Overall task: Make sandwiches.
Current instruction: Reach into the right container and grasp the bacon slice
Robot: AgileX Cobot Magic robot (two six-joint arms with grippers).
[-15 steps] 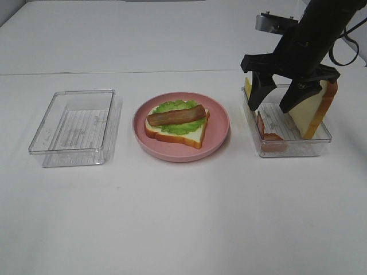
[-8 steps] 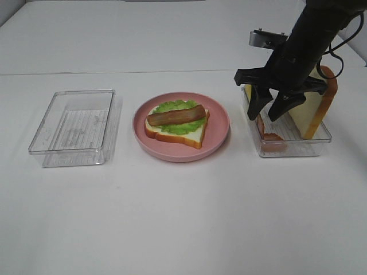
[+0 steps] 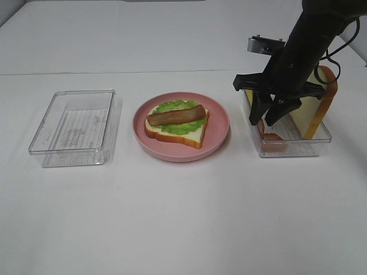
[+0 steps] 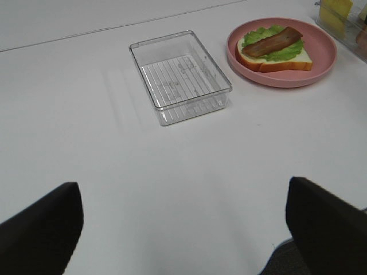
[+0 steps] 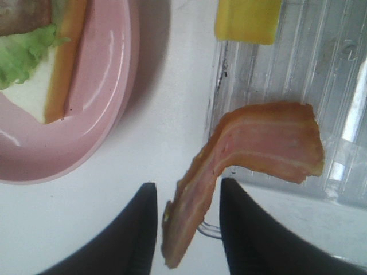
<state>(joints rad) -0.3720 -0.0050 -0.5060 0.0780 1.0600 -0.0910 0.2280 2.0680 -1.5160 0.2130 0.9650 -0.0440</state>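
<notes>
1 shift: right gripper (image 3: 268, 119) swung off upright bread slice (image 3: 317, 112), sank into tray (image 3: 324, 137). Jaws part-open, straddled bacon strip (image 5: 252, 143) draped over tray rim, not yet clamped. Bacon pick looked next. Half-built sandwich (image 3: 178, 123) waited on plate (image 3: 221, 123). Left gripper (image 4: 180, 192) gaped wide, empty.

**Robot body: black arm, two black grippers**

We list the right arm (image 3: 314, 34) as matt black throughout, with a thin black cable (image 3: 342, 50) looped beside it. A small silver-grey block (image 3: 265, 44) with dark fittings on top is mounted at the wrist. The right gripper (image 3: 262, 119) has a wide black crossbar and two tapering black fingers (image 5: 135, 235), smooth and round-edged. Of the left gripper (image 4: 183, 229) we see only two blunt black finger ends (image 4: 40, 229).
</notes>
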